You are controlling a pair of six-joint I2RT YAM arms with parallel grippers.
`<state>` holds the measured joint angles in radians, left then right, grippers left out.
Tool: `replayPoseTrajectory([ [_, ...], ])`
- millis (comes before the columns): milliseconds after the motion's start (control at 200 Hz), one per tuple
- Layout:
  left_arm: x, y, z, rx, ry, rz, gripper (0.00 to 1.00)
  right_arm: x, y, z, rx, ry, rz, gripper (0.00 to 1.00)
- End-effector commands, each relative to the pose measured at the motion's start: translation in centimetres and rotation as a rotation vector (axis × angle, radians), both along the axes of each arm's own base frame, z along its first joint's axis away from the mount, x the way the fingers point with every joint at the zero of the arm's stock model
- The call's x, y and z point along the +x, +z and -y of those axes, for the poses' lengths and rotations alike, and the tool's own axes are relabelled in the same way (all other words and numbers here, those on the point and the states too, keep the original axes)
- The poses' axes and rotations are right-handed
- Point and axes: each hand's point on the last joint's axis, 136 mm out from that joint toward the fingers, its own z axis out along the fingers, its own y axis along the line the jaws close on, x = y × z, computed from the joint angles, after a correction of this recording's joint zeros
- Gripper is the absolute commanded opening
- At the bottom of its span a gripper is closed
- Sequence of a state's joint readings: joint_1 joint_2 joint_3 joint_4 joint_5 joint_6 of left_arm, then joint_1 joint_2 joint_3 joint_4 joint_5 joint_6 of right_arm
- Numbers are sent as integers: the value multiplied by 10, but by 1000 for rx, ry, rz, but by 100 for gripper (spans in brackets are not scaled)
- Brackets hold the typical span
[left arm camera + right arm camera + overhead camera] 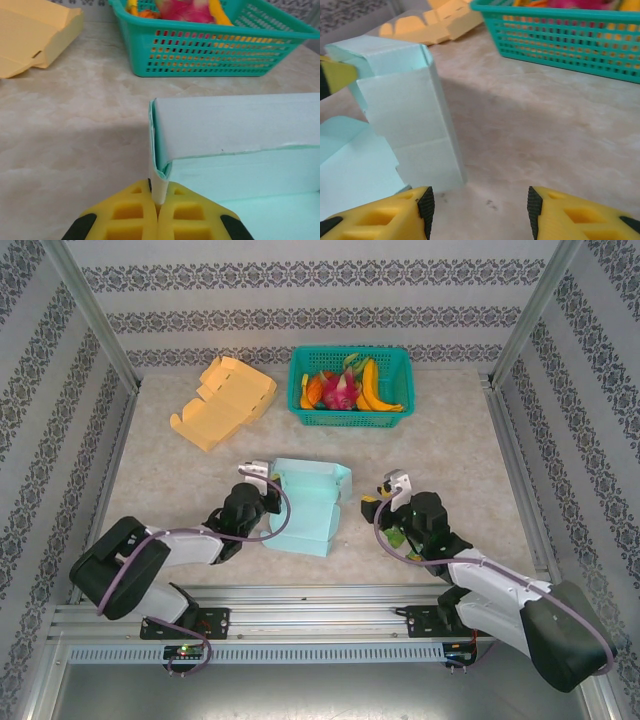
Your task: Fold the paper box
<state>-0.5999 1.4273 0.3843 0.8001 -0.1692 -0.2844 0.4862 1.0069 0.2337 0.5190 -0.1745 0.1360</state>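
Left gripper (158, 196) is clamped shut on the box (235, 125) wall, at its 10 o'clock corner. Box sits mid-table, basket (350, 385) at its 12 o'clock. Right gripper (479, 207) has jaws apart, empty, at the box's 3 o'clock. Suggest left anchors the corner and right presses the near wall along its crease, slowly, no crushing.

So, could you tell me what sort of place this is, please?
Likely a lab robot test cell: an aluminium frame holds patterned wallpaper panels around a marble-look table.
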Motion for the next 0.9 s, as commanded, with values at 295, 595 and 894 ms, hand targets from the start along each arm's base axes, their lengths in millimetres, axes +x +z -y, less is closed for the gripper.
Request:
replayPoseTrajectory([
  [295, -23, 37, 4, -66, -109, 89, 0, -13, 34, -38, 17, 233, 92, 53],
  [595, -27, 42, 2, -91, -107, 88, 0, -16, 39, -48, 2, 237, 114, 52],
  [894, -26, 42, 3, -84, -92, 73, 0, -19, 39, -56, -21, 240, 130, 49],
])
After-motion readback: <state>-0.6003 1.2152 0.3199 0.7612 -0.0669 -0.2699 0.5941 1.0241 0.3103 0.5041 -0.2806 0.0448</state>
